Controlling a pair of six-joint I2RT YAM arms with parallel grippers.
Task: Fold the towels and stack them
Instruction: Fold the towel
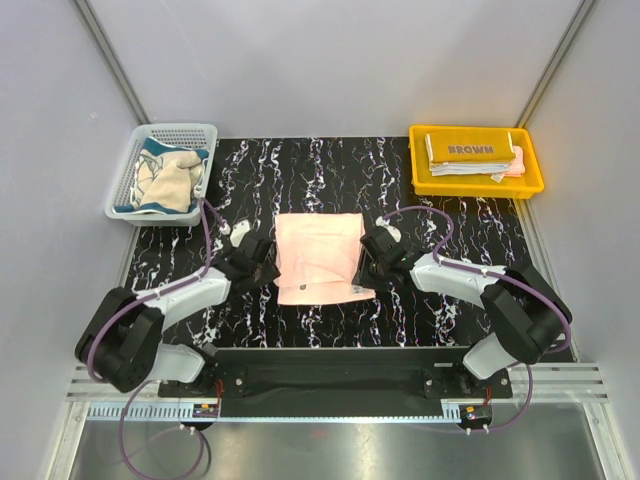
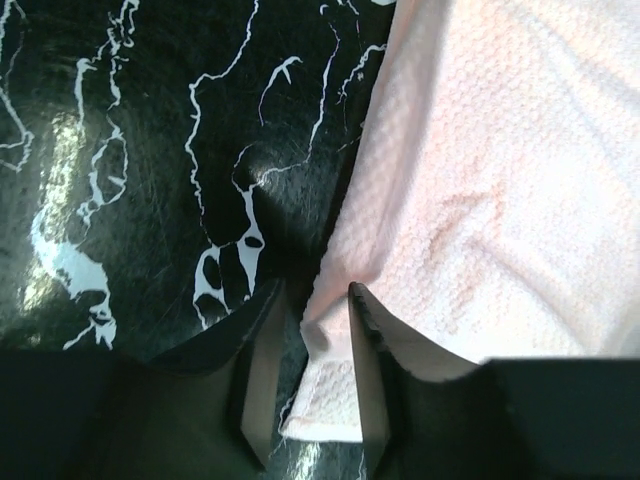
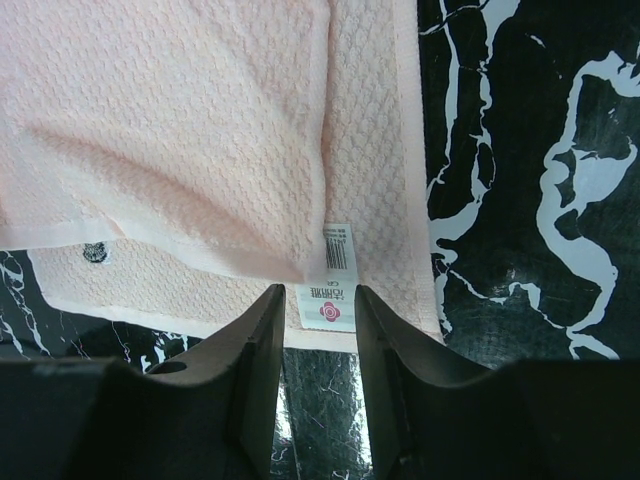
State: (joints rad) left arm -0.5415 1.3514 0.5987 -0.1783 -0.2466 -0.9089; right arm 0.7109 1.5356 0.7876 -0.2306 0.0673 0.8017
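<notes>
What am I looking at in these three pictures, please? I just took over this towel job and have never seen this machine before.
Two robot arms are bolted at the near edge of a black marbled table. The wide picture looks down from above and behind them; the other two come from a camera on each wrist, looking past that arm's own claw. A pink towel lies folded over in the middle. The left claw and the right claw sit at its two side edges, jaws apart, the towel's edge between their fingers, so nothing looks gripped. A white basket at far left holds unfolded towels; a yellow tray at far right holds folded towels.
</notes>
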